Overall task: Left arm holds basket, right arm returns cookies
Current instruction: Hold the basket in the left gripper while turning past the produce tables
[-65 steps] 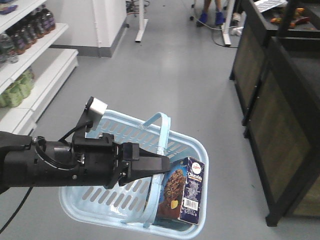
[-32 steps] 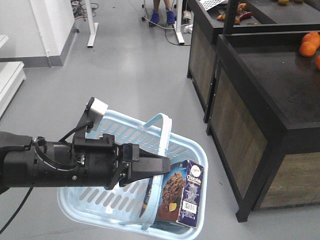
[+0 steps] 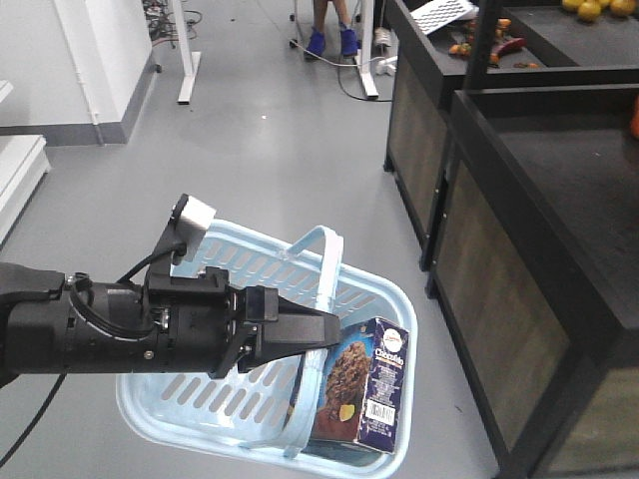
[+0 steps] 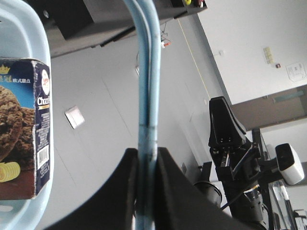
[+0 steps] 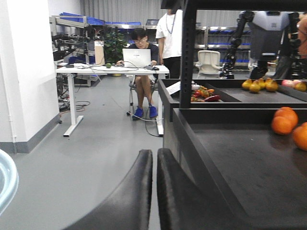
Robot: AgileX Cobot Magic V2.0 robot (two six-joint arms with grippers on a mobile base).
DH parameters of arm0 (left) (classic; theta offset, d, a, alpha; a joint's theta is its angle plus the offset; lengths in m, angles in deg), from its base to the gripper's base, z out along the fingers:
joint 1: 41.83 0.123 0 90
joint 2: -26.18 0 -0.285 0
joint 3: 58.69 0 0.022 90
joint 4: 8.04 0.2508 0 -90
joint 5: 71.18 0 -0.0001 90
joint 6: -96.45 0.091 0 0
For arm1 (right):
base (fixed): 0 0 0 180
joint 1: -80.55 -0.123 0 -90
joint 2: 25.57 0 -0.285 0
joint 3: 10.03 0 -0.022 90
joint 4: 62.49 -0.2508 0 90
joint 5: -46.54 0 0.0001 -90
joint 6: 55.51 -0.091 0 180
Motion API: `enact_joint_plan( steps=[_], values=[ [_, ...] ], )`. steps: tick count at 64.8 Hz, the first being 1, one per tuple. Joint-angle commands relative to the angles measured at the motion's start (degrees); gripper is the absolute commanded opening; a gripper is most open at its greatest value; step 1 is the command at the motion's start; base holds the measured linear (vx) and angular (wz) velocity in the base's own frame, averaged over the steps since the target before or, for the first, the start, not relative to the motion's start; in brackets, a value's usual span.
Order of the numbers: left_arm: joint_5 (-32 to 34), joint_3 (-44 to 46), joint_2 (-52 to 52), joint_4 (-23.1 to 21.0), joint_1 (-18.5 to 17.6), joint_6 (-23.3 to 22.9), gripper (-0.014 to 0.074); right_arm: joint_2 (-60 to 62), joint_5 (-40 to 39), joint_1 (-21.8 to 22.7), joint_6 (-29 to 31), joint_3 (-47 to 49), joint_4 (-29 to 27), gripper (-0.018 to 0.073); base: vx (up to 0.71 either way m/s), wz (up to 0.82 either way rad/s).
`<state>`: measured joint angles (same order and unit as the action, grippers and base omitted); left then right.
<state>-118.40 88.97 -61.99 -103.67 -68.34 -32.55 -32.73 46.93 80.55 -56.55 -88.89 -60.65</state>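
My left arm [image 3: 120, 334] reaches in from the left, and its gripper [image 3: 324, 327] is shut on the hoop handle [image 3: 324, 259] of the light blue basket [image 3: 200, 399], holding it above the grey floor. In the left wrist view the jaws [image 4: 147, 152] pinch the handle [image 4: 146, 72]. The navy-and-brown cookies box [image 3: 364, 394] stands upright in the basket's right end; it also shows in the left wrist view [image 4: 24, 129]. My right gripper [image 5: 155, 153] is shut and empty, pointing along the aisle. The right arm [image 4: 232, 143] shows beyond the handle.
Black produce stands [image 3: 559, 249] line the right side, with oranges [image 5: 283, 122] on top. A white shelf end [image 3: 15, 170] is at the left. A person sits at a white desk [image 5: 110, 69] at the far end of the aisle. Grey floor [image 3: 260, 150] lies ahead.
The whole view has swung right: the bottle shelves at the left have left the frame and the black stands now fill the right. The left gripper still holds the basket handle the same way.
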Motion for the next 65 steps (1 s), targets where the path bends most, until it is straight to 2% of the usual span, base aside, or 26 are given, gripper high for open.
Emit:
enact_joint_plan(
  steps=[1,65],
  values=[
    [-2.82,2.12,1.90,-4.83,-0.32,0.65,-0.0006,0.72,-4.36,0.03,0.14,-0.96,0.37,-0.0010,0.30,0.20],
    [-2.82,2.12,1.90,-4.83,-0.32,0.65,-0.0006,0.72,-4.36,0.03,0.14,-0.96,0.37,-0.0010,0.36,0.07]
  ],
)
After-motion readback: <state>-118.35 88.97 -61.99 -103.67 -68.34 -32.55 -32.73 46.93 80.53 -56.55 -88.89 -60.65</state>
